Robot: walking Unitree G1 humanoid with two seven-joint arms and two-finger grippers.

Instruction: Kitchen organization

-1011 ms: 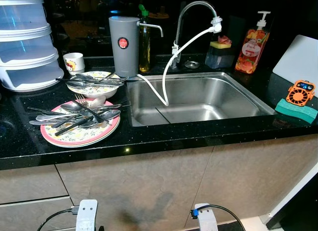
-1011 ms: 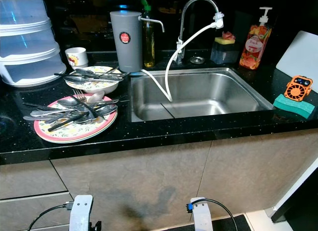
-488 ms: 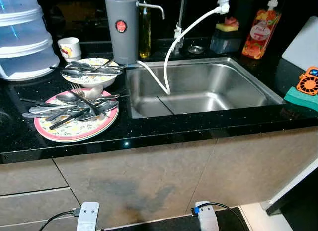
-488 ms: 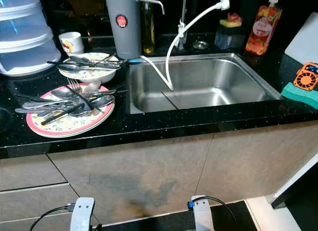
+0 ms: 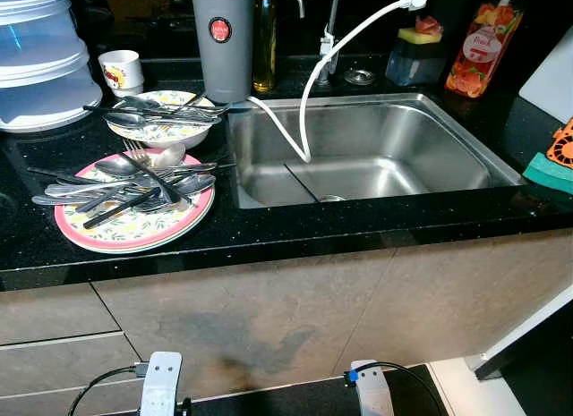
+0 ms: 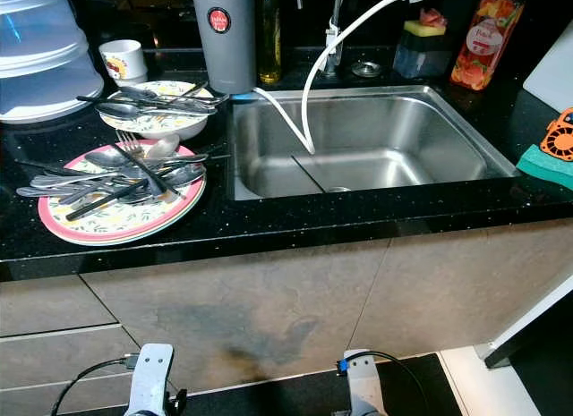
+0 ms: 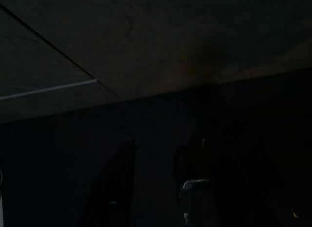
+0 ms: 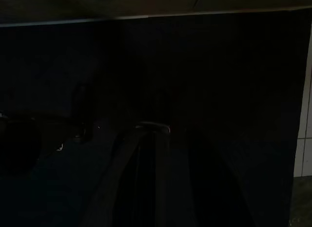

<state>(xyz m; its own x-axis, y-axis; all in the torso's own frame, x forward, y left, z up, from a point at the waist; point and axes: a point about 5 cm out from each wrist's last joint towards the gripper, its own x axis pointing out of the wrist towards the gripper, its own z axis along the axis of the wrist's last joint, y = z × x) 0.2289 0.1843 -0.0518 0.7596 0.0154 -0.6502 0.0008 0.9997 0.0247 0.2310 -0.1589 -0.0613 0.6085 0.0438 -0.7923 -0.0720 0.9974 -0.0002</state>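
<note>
A pink-rimmed floral plate (image 5: 143, 230) lies on the black counter, left of the steel sink (image 5: 448, 134), with several forks and spoons (image 5: 125, 183) piled on it. Behind it a floral bowl (image 5: 170, 135) holds more spoons (image 5: 148, 114). A white mug (image 5: 121, 70) stands further back. Both arms hang idle low in front of the cabinet, the left wrist (image 5: 161, 385) and right wrist (image 5: 372, 394) at the bottom edge. The left gripper (image 7: 155, 185) and the right gripper (image 8: 146, 173) are dim shapes in the dark wrist views.
A grey canister (image 5: 224, 40), an oil bottle (image 5: 263, 49) and a white hose (image 5: 309, 103) stand behind the sink. Soap bottle (image 5: 483, 49) and sponge holder (image 5: 412, 63) are back right. A green sponge (image 5: 548, 172) lies far right. Clear stacked containers (image 5: 40, 67) fill the back left.
The camera has tilted down and shifted, so the counter sits higher in the picture. Nothing on the counter has moved, and both arms still hang low.
</note>
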